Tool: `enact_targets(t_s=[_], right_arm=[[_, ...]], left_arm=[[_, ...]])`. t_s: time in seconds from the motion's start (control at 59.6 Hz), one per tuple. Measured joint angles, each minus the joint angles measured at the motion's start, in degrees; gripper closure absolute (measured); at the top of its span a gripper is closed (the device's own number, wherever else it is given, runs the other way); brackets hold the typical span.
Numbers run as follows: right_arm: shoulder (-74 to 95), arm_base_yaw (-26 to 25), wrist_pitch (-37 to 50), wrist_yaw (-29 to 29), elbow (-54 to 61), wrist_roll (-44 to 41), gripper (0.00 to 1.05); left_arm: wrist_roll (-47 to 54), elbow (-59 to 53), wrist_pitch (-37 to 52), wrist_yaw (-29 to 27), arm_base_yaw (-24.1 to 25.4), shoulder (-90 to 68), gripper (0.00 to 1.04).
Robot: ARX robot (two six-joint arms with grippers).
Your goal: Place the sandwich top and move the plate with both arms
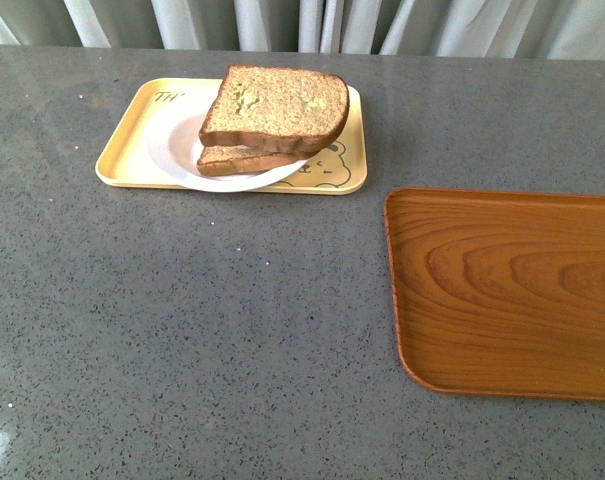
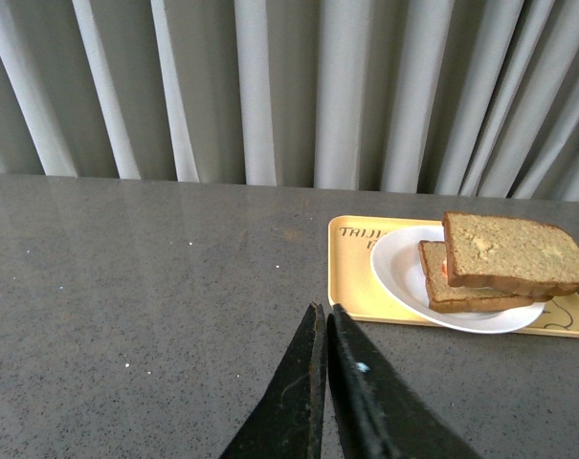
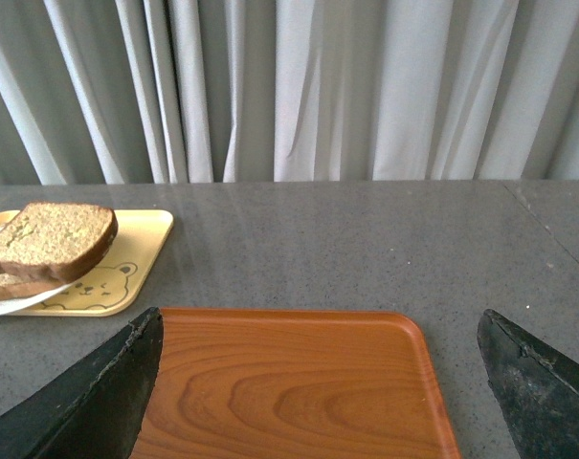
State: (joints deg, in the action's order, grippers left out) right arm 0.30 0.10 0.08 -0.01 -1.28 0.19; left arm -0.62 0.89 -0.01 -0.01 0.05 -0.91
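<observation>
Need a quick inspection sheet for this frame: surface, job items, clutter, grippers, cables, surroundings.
Surface: grey speckled counter, bare in the middle.
Job's things: sandwich top sits tilted on the lower slice, on the white plate, which rests on the yellow tray.
Clutter: empty wooden tray, apart from the yellow tray.
Grippers: left gripper shut, holding nothing; right gripper open above the wooden tray.
Cables: nothing seen.
Surroundings: pale curtains behind the counter.
</observation>
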Motion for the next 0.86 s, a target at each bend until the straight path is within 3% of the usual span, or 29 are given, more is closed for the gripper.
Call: enact_targets(t_s=[0.101, 0.403, 0.856], right_arm=[[0.0, 0.0, 0.0, 0.0, 0.0, 0.0, 0.09], [0.0, 0.0, 0.0, 0.0, 0.0, 0.0, 0.09], [0.0, 0.0, 0.0, 0.0, 0.0, 0.0, 0.09]], left_arm=[[0.0, 0.0, 0.0, 0.0, 0.0, 0.0, 0.56], [0.0, 0.0, 0.0, 0.0, 0.0, 0.0, 0.08], [0.1, 0.0, 0.0, 0.0, 0.0, 0.0, 0.09]])
